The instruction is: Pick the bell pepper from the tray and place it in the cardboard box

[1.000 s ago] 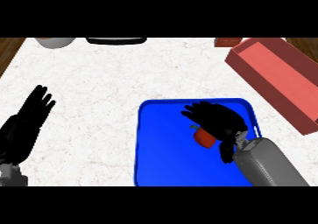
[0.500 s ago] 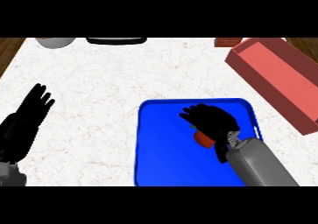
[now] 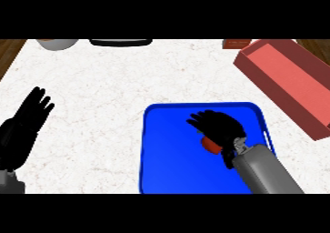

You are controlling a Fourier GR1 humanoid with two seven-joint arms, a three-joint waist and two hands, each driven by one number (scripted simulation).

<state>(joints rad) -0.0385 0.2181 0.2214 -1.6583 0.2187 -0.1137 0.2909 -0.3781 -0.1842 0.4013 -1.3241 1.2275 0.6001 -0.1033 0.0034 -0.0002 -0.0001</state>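
Bell pepper (image 3: 209,144) task, grasp step: red cardboard box (image 3: 295,82) waits upper right; on the blue tray (image 3: 171,154) at lower centre our right hand (image 3: 219,127) curls over the pepper. We'd judge next: lift, carry up-right. Left hand (image 3: 23,127) rests spread, lower left.

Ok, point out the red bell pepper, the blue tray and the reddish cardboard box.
red bell pepper (image 3: 209,144), head view, its visible left side under the hand.
blue tray (image 3: 168,154), head view, bare floor.
reddish cardboard box (image 3: 308,105), head view, near wall.

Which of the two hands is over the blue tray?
The right hand, curled over the red bell pepper on the blue tray. The left hand rests open beside the tray, over the counter.
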